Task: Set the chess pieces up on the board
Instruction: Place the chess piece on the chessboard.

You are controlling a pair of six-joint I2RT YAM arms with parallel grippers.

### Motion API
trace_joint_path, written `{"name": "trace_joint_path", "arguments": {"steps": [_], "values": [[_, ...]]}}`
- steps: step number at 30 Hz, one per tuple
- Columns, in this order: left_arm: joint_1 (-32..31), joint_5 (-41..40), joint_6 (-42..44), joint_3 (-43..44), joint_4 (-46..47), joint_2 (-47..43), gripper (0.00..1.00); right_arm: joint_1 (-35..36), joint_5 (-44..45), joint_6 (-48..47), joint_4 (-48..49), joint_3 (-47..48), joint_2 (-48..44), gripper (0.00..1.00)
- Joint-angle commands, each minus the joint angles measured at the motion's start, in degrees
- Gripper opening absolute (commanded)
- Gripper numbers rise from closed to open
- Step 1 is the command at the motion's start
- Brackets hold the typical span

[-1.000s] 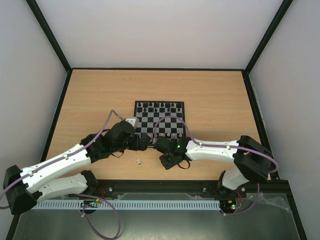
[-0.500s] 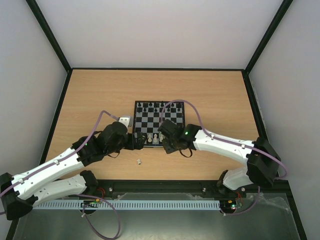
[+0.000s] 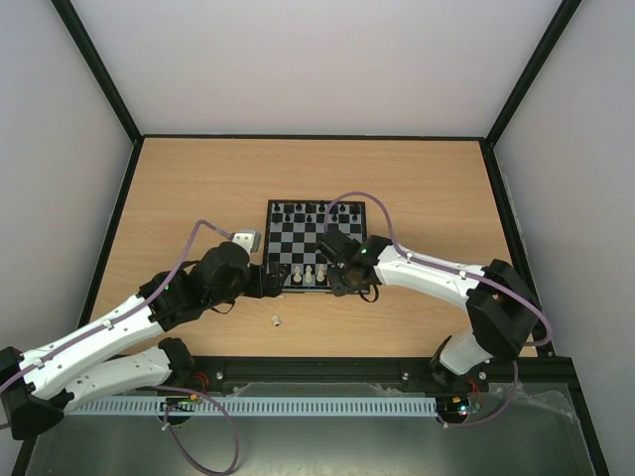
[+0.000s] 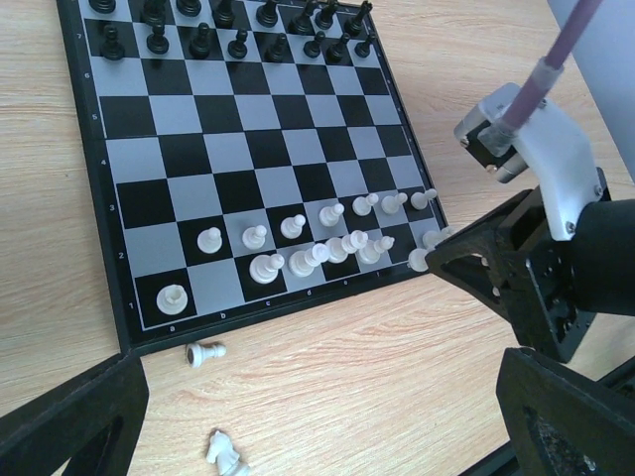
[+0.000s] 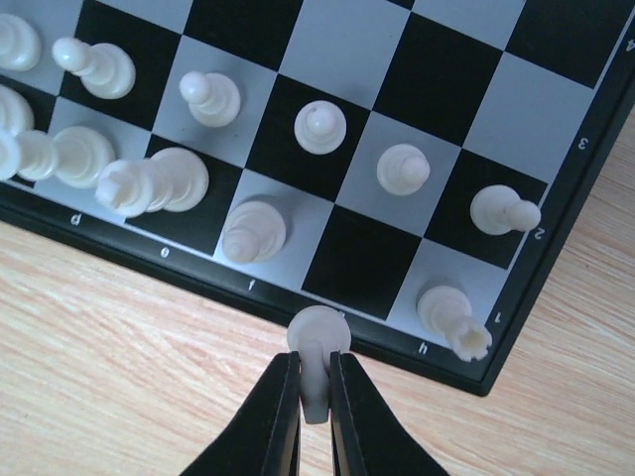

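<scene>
The board (image 3: 316, 230) lies mid-table, with black pieces on its far rows and cream-white chess pieces (image 4: 317, 243) along its two near rows. My right gripper (image 5: 316, 362) is shut on a white piece (image 5: 319, 337), holding it over the board's near border beside the white rook (image 5: 451, 317) in the corner. In the top view the right gripper (image 3: 342, 282) is at the board's near right edge. My left gripper (image 4: 317, 436) hangs open over the table by the near left corner. Below it lie a white pawn (image 4: 205, 352) and a white knight (image 4: 226, 454).
Two loose white pieces lie on the wooden table in front of the board. The left gripper (image 3: 278, 281) and the right gripper crowd the board's near edge. Black frame rails bound the table.
My right arm has swung from the table in front of the board up to its near right edge, still shut on the white piece. The left arm has drawn back slightly to the left.
</scene>
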Motion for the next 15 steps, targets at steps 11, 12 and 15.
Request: {"name": "trace_joint_path", "arguments": {"steps": [11, 12, 15], "values": [[1.7, 0.4, 0.9, -1.8, 0.0, -0.8, 0.99, -2.9, 0.0, -2.1, 0.2, 2.3, 5.2, 0.09], [1.8, 0.5, 0.9, -1.8, 0.1, -0.8, 0.99, -3.1, 0.0, -2.2, 0.3, 2.3, 5.4, 0.09], [2.0, 0.7, 1.0, -2.0, 0.1, -0.9, 0.99, -3.6, -0.2, -2.5, 0.6, 2.3, 5.7, 0.09]]}}
